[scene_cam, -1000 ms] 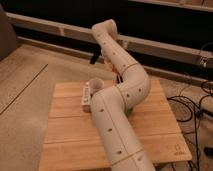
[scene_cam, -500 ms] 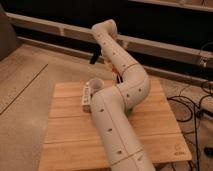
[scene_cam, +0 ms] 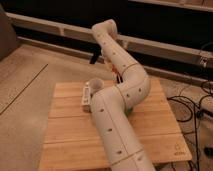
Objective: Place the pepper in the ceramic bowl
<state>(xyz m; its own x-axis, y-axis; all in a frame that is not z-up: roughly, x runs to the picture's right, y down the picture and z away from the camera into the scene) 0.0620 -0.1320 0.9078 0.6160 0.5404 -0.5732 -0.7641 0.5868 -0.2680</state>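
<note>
Nothing has visibly moved since the earlier frames: the arm (scene_cam: 120,125), the gripper (scene_cam: 93,56) and the items on the wooden bench (scene_cam: 65,130) keep the same places.

Pepper (scene_cam: 116,76): only a small red-orange sliver shows, close to the far edge of the bench near its middle, just beside the arm's upper link, which covers the rest of it. Its long axis and the way it points cannot be told from the part that shows.

Containers: a grey-beige cup (scene_cam: 94,86) stands upright towards the far left part of the bench, mouth upward, just left of the arm. Its inside is in shadow, and what it holds cannot be told. A white, flat, elongated object (scene_cam: 86,98) lies just beside the cup, its long axis running from the near edge towards the far edge. A small green patch (scene_cam: 129,111) peeks out at the arm's right side, near the bench centre.

Arm pose: the thick lower link rises from the near edge, bends at an elbow above the right half of the bench, then slants up and left to a high joint beyond the far edge. The gripper hangs down from that joint, dark, above the far edge of the bench and close beside the red-orange sliver. Whether it is open or closed cannot be told.
</note>
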